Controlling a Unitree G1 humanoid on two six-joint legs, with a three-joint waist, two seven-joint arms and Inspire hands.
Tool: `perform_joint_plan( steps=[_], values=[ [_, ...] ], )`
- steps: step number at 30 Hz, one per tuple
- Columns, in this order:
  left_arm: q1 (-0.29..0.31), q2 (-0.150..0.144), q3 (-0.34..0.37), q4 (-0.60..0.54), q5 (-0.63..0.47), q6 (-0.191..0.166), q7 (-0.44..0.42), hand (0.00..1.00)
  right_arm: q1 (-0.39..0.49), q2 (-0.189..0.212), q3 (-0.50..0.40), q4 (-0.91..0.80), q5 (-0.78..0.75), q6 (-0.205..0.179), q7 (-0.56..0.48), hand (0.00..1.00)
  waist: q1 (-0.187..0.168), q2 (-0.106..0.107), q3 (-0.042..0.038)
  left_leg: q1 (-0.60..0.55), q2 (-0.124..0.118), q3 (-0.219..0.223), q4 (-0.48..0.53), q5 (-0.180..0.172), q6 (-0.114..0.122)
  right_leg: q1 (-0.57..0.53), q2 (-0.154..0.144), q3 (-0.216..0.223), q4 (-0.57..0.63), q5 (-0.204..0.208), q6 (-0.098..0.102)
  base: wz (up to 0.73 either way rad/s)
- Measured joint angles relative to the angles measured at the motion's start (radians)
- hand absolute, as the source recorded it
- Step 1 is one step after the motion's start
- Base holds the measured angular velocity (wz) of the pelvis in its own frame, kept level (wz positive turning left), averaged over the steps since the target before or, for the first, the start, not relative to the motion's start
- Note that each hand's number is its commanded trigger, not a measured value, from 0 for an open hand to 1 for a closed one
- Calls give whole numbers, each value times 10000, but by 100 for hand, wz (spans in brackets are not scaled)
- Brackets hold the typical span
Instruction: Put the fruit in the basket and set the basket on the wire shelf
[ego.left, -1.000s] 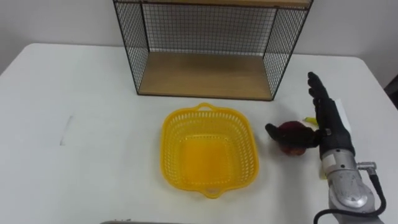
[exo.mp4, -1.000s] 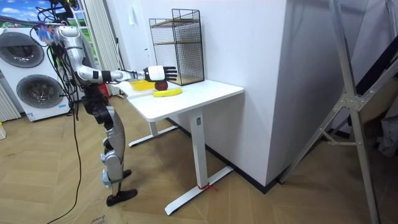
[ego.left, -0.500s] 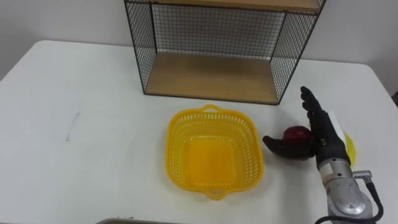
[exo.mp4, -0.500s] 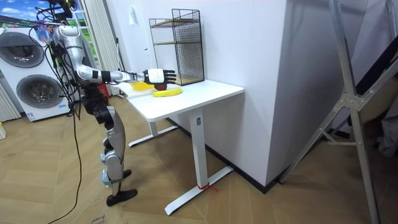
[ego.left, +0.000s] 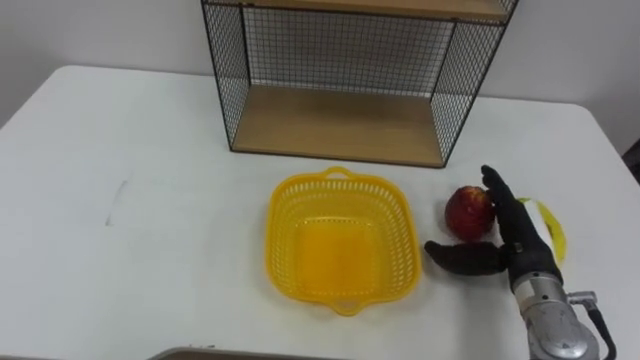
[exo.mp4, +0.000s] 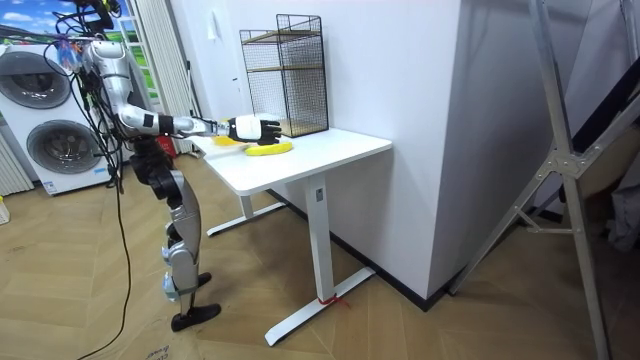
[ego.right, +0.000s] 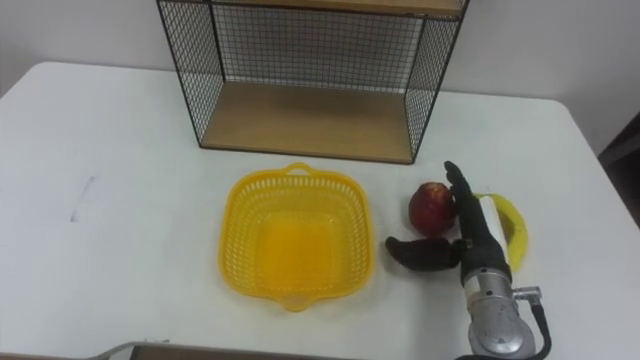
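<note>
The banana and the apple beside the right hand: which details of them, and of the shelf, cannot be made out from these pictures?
- banana: in the eye views the right hand hides most of it, and a yellow curve shows.
- apple: whether the straight fingers touch it cannot be told.
- wire shelf: its top is cut off by the eye views' upper edge.
- Room view: the apple is hidden behind the hand.
</note>
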Motion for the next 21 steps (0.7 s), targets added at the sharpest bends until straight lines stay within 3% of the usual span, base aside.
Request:
perform_joint_plan(
  steps=[1,2,3,4,5,10,21],
  values=[
    [0,0,0,-7,98,0,0,0,-1,0,0,81,-172,-11,0,0,-1,-6,-5,1,0,-5,-1,0,0,0,0,-20,0,0,0,0],
    [2,0,0,-59,186,-1,-1,0,3,0,-13,275,-352,-18,1,9,0,-21,-13,0,0,-20,-1,0,0,1,-1,-51,1,0,0,0],
    [12,-1,1,-78,282,-10,-2,0,9,-6,-21,308,-483,-12,20,58,-16,-28,-13,-1,1,-23,-3,0,-1,0,0,-61,-1,0,0,0],
    [12,0,4,-78,314,-10,-3,0,15,-6,-22,320,-527,-12,34,73,-25,-31,-12,-2,2,-23,-3,-1,-1,0,1,-62,-3,0,0,0],
    [-10,0,5,-85,354,-10,-3,0,15,-7,-20,349,-527,-24,84,100,-36,-36,-13,-4,2,-27,-6,-1,-2,0,2,-63,-2,0,0,0],
    [-14,64,0,-176,331,-9,85,0,-169,-46,-77,1000,-750,-307,-139,100,-35,-107,-63,37,7,-42,-21,-1,-2,56,10,6,5,1,0,0],
    [31,111,-2,-274,337,166,244,0,-491,-100,-242,1458,-1455,-179,-377,100,30,-149,-62,168,15,-41,-22,-8,1,165,24,55,2,7,-6,0]
  ],
)
